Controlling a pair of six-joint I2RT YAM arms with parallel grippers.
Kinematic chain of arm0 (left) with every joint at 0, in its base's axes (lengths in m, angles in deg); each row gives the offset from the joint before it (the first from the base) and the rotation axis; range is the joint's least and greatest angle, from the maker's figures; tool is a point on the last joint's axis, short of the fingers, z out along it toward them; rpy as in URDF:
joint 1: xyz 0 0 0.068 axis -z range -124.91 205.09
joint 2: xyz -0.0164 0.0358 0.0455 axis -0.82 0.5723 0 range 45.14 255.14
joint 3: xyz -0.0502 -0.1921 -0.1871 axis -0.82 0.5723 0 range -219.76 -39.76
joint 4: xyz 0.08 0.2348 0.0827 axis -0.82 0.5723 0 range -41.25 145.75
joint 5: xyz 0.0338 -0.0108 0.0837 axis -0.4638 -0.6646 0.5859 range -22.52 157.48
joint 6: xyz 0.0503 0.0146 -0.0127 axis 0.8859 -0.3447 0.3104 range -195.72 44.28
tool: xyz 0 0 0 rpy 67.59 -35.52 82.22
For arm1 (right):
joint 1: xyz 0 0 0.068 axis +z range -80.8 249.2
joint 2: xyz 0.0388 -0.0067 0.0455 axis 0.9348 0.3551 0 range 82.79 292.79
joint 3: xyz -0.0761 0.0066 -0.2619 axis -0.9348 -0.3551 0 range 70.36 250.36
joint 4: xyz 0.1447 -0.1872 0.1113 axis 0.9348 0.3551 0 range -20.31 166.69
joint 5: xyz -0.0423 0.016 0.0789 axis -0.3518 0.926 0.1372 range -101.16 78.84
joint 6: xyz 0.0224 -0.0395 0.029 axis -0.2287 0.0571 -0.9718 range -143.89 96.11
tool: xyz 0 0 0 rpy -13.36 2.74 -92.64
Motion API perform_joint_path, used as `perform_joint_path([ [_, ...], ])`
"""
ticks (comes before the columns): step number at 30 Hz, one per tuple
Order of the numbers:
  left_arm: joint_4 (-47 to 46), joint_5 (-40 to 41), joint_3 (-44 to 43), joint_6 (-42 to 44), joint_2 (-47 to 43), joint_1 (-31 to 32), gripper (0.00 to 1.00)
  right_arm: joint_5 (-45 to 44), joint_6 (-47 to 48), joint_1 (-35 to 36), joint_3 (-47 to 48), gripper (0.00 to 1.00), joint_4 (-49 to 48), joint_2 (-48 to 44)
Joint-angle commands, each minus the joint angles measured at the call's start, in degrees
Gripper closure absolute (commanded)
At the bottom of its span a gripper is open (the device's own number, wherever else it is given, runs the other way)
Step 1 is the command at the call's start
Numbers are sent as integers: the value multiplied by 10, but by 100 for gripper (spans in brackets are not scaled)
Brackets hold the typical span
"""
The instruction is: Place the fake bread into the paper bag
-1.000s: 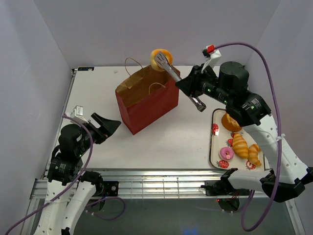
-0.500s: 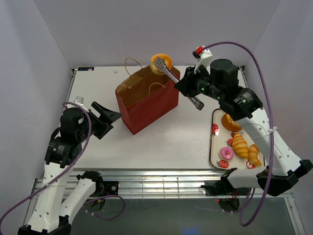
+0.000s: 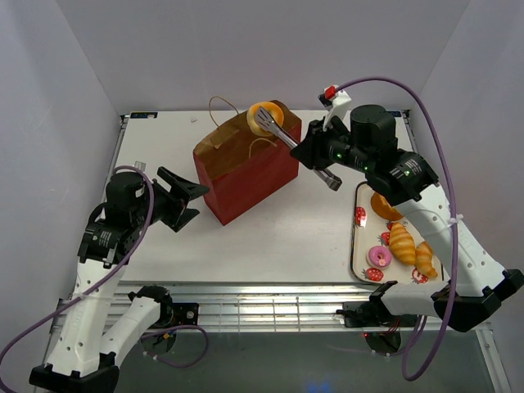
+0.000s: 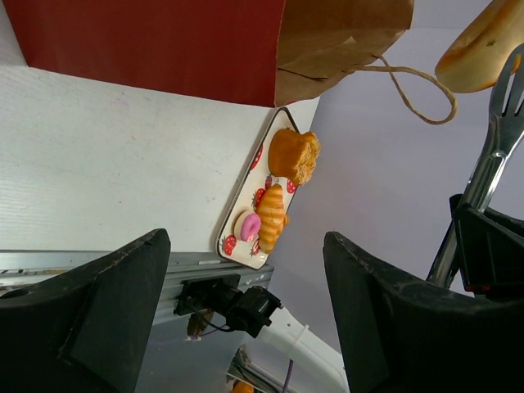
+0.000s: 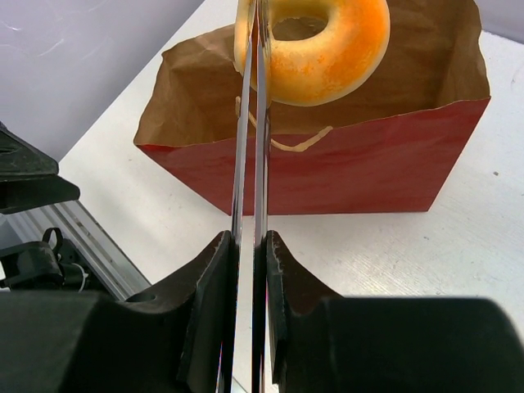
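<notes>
Right gripper (image 5: 249, 246) clamped on tongs (image 3: 284, 133), tongs pinching orange doughnut (image 5: 344, 65) over bag (image 3: 250, 176) mouth. Left gripper (image 3: 196, 202) jaws apart, empty, beside bag. Croissants (image 3: 403, 244), pink doughnut (image 3: 378, 256) on tray (image 3: 357, 237).

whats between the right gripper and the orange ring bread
Only the long silver metal tongs: the right gripper clamps their handles, their tips pinch the glossy orange ring-shaped fake bread; clearest in the right wrist view.

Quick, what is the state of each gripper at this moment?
Left gripper: open, holding nothing.
Right gripper: closed on the tongs, which pinch an orange doughnut over the bag.
</notes>
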Motion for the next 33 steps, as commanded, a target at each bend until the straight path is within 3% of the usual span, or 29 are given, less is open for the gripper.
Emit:
perform_joint_path([
  [1,11,-17,6,-24,10,2,15,4,-1,-3,17,92,-27,8],
  [8,-12,-6,-8,-8,23,1,15,1,6,-9,74,92,-8,47],
  [16,-3,-2,-54,42,57,2,15,5,-17,-11,61,90,-4,59],
  [33,26,2,-152,145,94,2,15,23,-54,-13,53,61,-7,74],
])
